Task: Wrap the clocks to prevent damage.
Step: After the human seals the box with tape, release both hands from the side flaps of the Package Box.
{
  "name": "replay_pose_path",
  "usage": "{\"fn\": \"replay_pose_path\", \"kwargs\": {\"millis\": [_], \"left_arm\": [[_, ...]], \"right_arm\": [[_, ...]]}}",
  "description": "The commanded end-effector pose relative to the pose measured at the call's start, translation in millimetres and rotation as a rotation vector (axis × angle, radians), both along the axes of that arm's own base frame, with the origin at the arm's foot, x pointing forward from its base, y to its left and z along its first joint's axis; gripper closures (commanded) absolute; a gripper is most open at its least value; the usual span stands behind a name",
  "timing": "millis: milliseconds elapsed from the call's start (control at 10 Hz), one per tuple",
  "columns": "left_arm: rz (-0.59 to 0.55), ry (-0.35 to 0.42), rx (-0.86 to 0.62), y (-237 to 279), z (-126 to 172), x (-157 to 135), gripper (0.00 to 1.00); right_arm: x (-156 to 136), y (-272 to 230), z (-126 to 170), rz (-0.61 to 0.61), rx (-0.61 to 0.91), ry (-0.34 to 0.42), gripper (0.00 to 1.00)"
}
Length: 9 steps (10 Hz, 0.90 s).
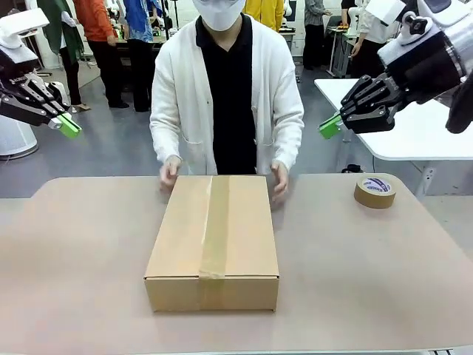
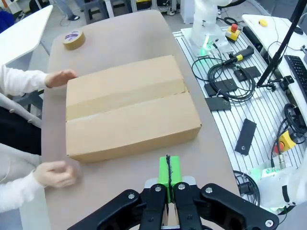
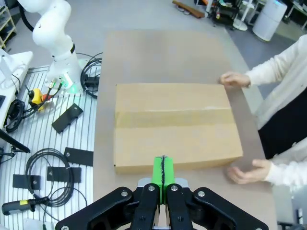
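A closed cardboard box sealed with a strip of brown tape lies in the middle of the table. No clocks are in view. The person's hands move in the air just beside the box's two far corners. My left gripper hangs high at the left, shut, green pads pressed together with nothing between them. High at the right, my right gripper is also shut and empty. The left wrist view looks down over my left gripper onto the box. In the right wrist view, my right gripper is high and off to the side of the box.
A roll of brown tape lies on the table at the far right, also seen as the roll in the left wrist view. A white table stands behind. Cables and black devices lie on the slatted bench on the robot's side.
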<state>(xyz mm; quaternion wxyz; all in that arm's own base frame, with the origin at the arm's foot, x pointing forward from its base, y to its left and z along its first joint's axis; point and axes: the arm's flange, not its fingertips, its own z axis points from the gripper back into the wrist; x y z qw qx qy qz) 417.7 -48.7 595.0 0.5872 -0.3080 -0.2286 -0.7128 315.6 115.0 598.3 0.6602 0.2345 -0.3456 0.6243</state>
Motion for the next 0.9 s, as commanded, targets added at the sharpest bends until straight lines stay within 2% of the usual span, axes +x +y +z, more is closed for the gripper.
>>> {"fn": "replay_pose_path", "kwargs": {"millis": [0,800], "left_arm": [[0.000,-0.006,0.000,-0.2,1.9,0.5,1.00],[0.000,-0.006,0.000,-0.2,1.9,0.5,1.00]], "right_arm": [[3.1,-1.2,-2.9,-0.001,-0.011,-0.006,0.99],[3.1,-1.2,-2.9,-0.001,-0.011,-0.006,0.99]]}}
